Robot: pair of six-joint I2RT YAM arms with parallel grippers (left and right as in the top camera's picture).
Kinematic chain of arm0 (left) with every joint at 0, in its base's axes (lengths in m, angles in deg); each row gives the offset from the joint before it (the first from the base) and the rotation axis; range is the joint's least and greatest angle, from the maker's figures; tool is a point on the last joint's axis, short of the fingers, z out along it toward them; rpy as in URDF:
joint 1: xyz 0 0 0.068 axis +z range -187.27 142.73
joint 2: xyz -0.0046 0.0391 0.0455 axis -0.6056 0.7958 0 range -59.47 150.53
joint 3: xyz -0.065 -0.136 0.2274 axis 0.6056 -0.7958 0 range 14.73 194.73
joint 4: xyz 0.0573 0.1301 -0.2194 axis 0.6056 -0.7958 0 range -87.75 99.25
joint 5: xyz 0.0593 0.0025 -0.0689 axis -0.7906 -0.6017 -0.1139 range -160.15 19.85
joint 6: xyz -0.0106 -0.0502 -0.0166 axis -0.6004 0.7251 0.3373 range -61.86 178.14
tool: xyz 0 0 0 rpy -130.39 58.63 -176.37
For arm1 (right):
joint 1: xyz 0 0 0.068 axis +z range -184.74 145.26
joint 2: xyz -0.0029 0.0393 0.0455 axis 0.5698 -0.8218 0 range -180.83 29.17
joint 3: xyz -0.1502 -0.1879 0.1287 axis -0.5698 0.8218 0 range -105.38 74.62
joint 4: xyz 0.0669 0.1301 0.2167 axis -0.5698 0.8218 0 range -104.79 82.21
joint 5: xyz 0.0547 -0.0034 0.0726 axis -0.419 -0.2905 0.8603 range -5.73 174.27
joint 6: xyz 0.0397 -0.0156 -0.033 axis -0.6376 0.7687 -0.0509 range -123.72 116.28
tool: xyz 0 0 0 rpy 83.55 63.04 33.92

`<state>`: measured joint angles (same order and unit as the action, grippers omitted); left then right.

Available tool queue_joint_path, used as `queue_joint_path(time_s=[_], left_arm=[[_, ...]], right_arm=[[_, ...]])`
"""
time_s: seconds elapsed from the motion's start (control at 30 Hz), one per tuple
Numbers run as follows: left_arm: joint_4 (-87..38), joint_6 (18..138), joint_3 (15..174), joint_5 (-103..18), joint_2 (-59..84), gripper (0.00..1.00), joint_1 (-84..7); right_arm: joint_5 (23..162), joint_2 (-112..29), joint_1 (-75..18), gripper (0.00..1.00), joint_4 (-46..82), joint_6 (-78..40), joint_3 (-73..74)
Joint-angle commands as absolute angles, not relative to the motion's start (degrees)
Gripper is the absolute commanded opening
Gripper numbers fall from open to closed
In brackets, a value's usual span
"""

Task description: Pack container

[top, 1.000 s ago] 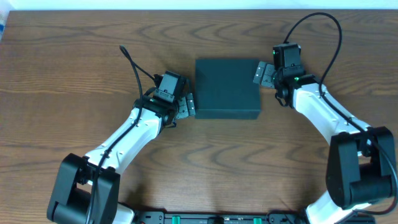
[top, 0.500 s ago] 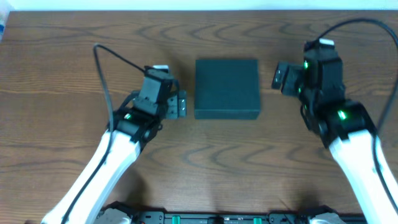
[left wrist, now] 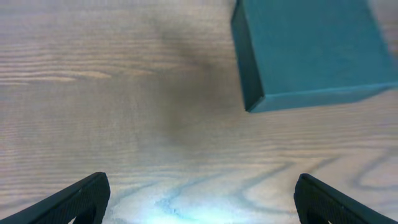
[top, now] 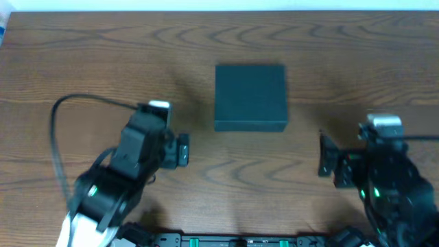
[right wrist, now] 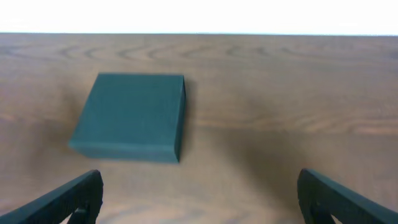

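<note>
- left gripper (top: 181, 149) and right gripper (top: 326, 163) gape empty, the shut container (top: 250, 96) well ahead of both
- a one-sided nudge could just slide it away from the fingers, unopened

Left side: I see my black and white left arm (top: 110, 185) low at the near left.
Left end: its black two-finger left gripper (top: 180, 149) gapes wide, empty.
Right side: my black right arm (top: 391, 189) is low, near right.
Right end: its black two-finger right gripper (top: 324, 156) gapes wide, empty.
</note>
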<state>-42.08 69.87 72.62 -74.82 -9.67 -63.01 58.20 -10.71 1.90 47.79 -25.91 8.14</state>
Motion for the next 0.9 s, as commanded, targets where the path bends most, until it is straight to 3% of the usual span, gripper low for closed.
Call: queue_joint_path(time_s=[0.0,0.4,0.87], left_arm=[[-44.55,69.72,73.1,-74.65,-15.18,0.96,-63.25],[-51.69,74.33,71.31,-75.04,-30.83,0.95,-63.23],[-56.28,75.51,71.31,-76.33,-33.28,0.95,-63.23]], right_arm=[[56.83,-8.85,4.57,0.99,51.71,-31.86,8.2],[58.84,-4.44,13.34,0.99,56.6,-33.91,8.14],[51.49,4.63,13.01,0.99,64.75,-33.52,6.87]])
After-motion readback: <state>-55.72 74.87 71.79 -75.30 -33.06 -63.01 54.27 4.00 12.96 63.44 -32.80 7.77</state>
